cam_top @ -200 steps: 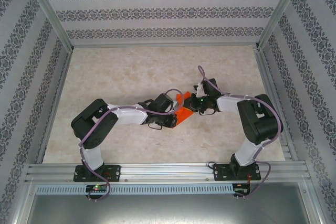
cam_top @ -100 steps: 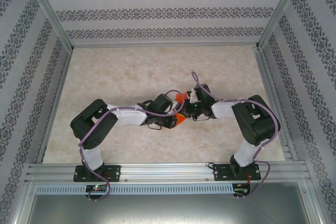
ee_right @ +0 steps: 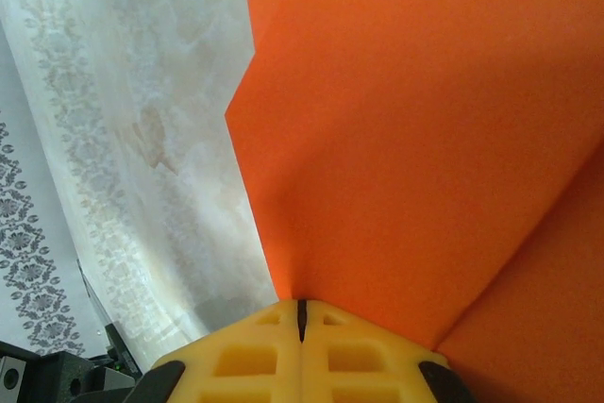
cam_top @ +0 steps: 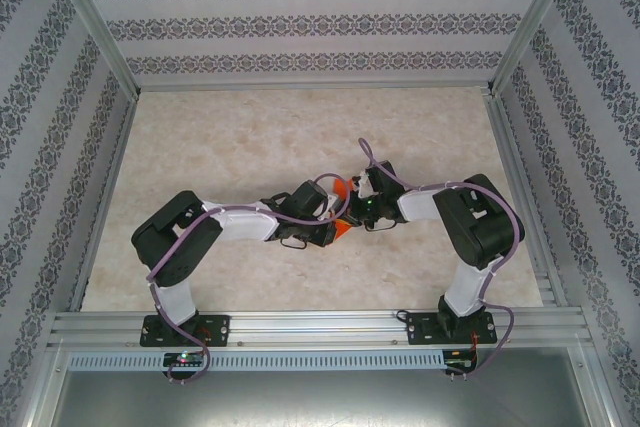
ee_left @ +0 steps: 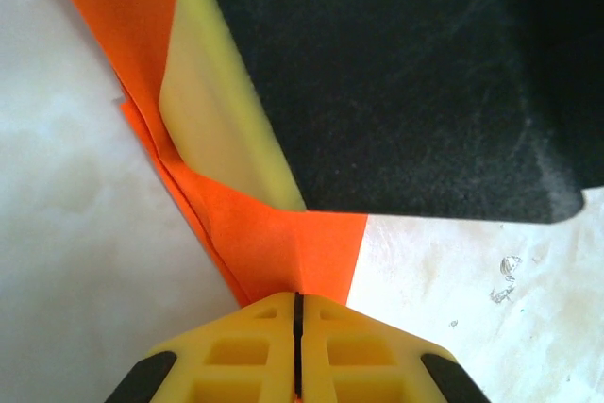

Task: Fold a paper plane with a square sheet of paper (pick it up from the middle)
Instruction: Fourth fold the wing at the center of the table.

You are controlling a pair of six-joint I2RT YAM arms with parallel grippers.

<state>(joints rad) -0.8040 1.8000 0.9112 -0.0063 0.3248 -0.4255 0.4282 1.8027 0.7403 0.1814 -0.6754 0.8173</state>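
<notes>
The orange sheet of paper [cam_top: 342, 231] is folded in creased layers and held above the table's middle between both grippers, which cover most of it from above. My left gripper [cam_top: 334, 225] is shut on a lower corner of the paper [ee_left: 283, 243], its yellow jaws pressed together [ee_left: 297, 297]. My right gripper [cam_top: 357, 210] is shut on another edge of the paper [ee_right: 425, 139], jaws closed [ee_right: 302, 307]. In the left wrist view the right gripper's yellow finger [ee_left: 222, 129] and black body lie against the paper just ahead.
The marble tabletop [cam_top: 250, 137] spreads around the arms. Patterned walls with aluminium posts [cam_top: 95, 27] close in the left, right and far sides. An aluminium rail [cam_top: 320, 325] carrying both arm bases runs along the near edge.
The right arm has swung left, bringing its gripper close against the left one. Less of the orange paper shows from above. The left arm has barely moved.
</notes>
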